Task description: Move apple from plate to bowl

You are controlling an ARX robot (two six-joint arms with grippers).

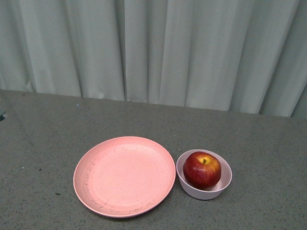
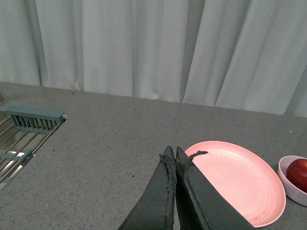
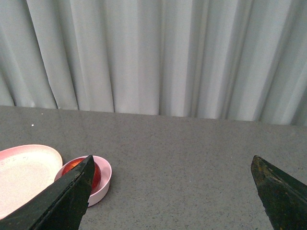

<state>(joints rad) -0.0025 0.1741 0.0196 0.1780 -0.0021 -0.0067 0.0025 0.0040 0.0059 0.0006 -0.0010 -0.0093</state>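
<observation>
Grey speckled tabletop (image 1: 144,120), pale curtain (image 1: 153,48) behind. Apple (image 1: 202,169) sits in bowl (image 1: 225,184); plate (image 1: 124,175) bare. Transfer judged complete. Left gripper (image 2: 172,154) pinched closed, holding nothing; right gripper (image 3: 172,165) spread wide, holding nothing. Next: only retreat.

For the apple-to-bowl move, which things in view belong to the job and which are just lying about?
Part of the job:
- apple, already sitting in the bowl
- bowl, beside the plate
- plate, bare

Just lying about:
- wire rack, at the table's edge in the left wrist view
- curtain, behind the table

A staged test setup, not a home. A grey speckled table (image 1: 249,139) stands before a pale pleated curtain (image 1: 153,48).
</observation>
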